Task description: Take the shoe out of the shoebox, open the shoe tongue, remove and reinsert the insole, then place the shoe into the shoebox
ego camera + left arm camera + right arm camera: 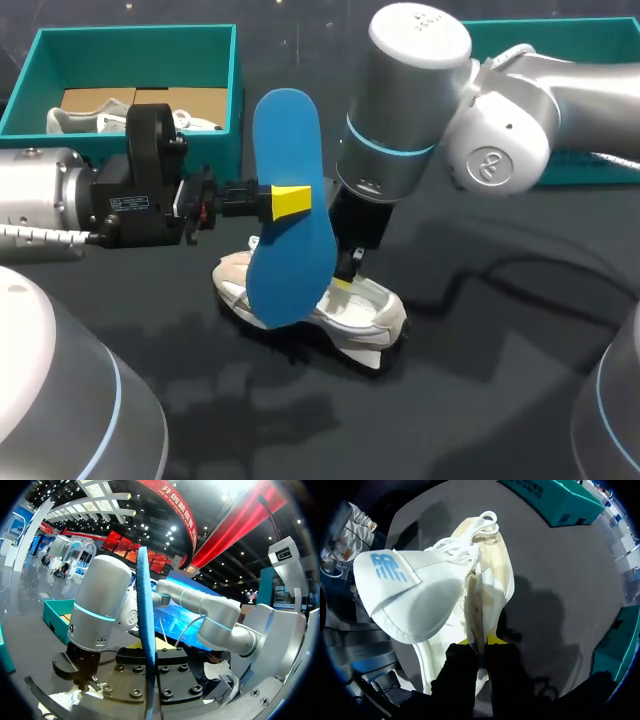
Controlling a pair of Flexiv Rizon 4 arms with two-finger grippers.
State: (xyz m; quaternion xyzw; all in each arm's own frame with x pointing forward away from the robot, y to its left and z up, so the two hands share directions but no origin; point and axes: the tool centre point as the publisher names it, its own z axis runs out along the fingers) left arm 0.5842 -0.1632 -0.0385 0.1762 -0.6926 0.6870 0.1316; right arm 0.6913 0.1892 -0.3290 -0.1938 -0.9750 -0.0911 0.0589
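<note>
Insole upright in left end effector, right end effector gripping shoe

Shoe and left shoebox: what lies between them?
Only bare table shows between the shoe and the left shoebox in the head view; above it the left gripper is shut on the blue insole.

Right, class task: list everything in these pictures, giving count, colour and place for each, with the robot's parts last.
insole: one, blue, held over the shoe by the left gripper
shoe: one, white, on the table, under the insole
shoebox: one, teal, open, far left of the table
second shoe: one, white, inside the shoebox
cardboard: one piece, brown, inside the shoebox
teal box: one, far right of the table
table: one, dark
left gripper: one, yellow-tipped, shut on the insole
right gripper: one, yellow-tipped, shut on the shoe's side wall
</note>
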